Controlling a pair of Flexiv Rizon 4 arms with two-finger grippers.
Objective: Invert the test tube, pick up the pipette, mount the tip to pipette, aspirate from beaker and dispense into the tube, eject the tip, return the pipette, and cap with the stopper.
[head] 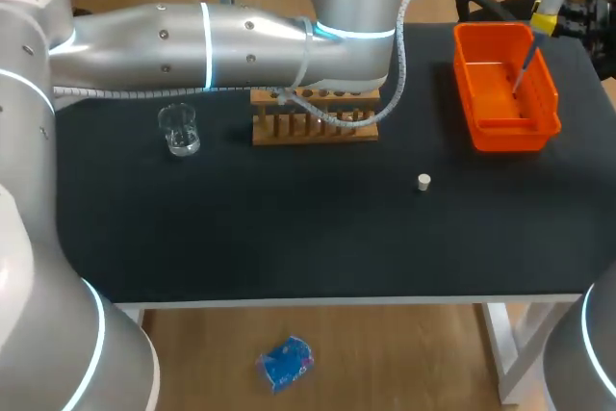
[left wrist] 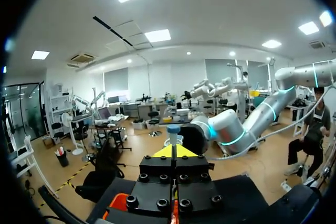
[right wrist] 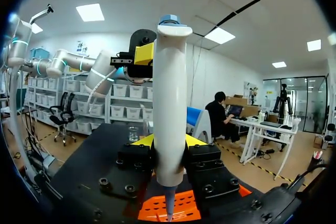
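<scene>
Orange bin (head: 500,132) lies under the pipette (right wrist: 169,103), which the right gripper (right wrist: 168,141) clamps upright from both sides. The left gripper (left wrist: 173,151) hangs nearby, its fingers pressed together on nothing.

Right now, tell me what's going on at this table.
The right pincer is shut on the pipette, holding it upright with its lower end over the orange bin. The left arm stretches across the table from the left side, its pincer shut and close by the pipette's top. The beaker, wooden tube rack and stopper stand apart on the black table, with neither pincer near them.
</scene>
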